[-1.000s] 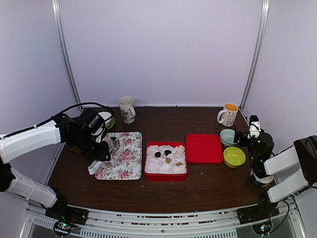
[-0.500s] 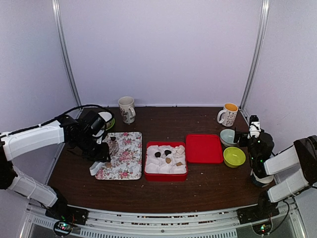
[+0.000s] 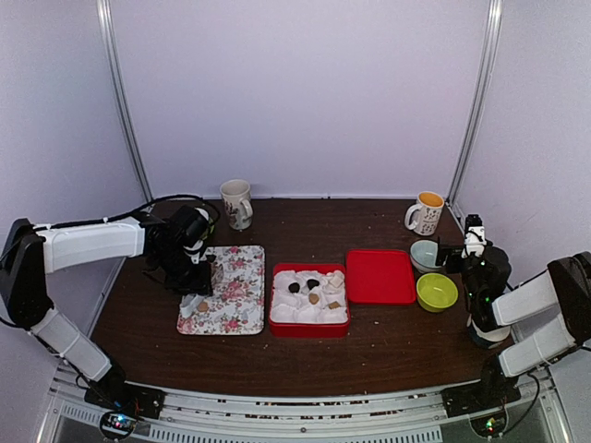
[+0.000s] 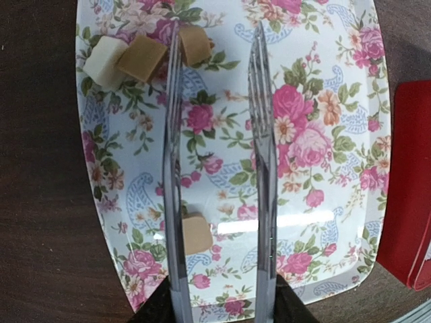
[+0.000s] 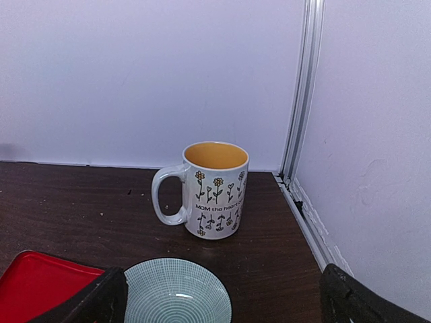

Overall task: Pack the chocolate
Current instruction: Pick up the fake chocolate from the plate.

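Overhead and close, downward left-wrist views share the floral tray (image 3: 238, 277).

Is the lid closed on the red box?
No, the red lid lies flat beside the open box, on its right side.

A dark brown wooden tabletop (image 3: 388, 355) carries everything. Left of centre lies a flowered tray (image 3: 242, 305). Just beside it, in the middle, sits a red box (image 3: 309, 329), with a flat red lid (image 3: 379, 276) close on its right. Further right stand a pale blue bowl (image 3: 423, 253) and a green bowl (image 3: 437, 292), near each other. Along the back stand a white mug (image 3: 236, 203), left, and an orange-lined mug (image 5: 214, 192), near the right corner
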